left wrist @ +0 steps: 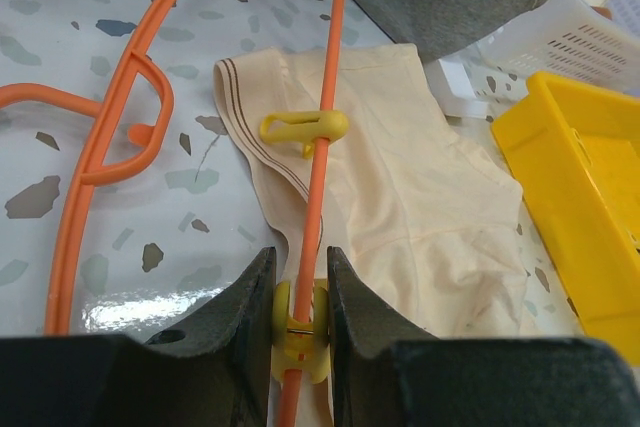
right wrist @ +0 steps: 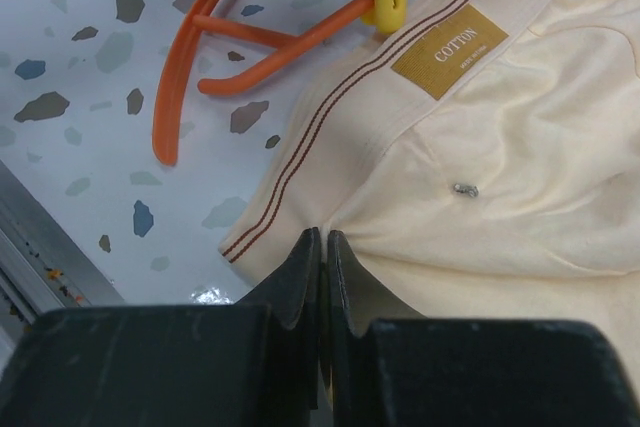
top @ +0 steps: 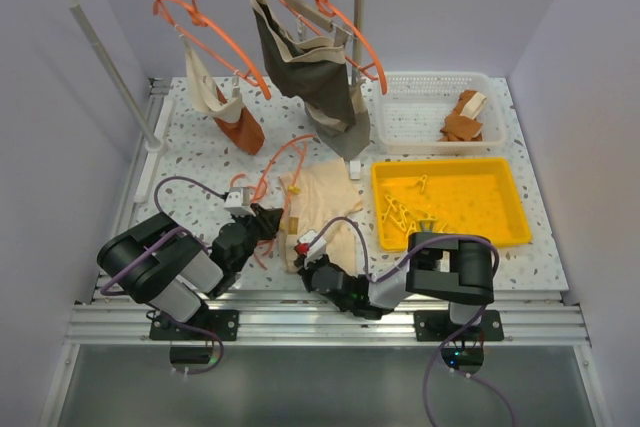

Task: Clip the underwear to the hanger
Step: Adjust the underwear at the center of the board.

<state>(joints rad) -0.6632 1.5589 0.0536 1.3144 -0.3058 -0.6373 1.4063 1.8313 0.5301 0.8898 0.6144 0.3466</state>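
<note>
left gripper [left wrist: 300,272]: fingers clamped on yellow plastic clip [left wrist: 299,332] on thin orange plastic hanger [left wrist: 321,177] | right gripper [right wrist: 324,247]: fingers together, pinching waistband of pale cream cotton underwear [right wrist: 480,177], flat on table | waistband ran from pinch toward clip, alongside hanger bar

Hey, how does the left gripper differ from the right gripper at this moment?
The left gripper is closed on a yellow clip sitting on the hanger bar, while the right gripper pinches the edge of the underwear. The left gripper's fingers stand apart around the clip. The right gripper's fingers are pressed almost together, with the cloth puckered at their tips. Both are closed on something rather than empty.
</note>
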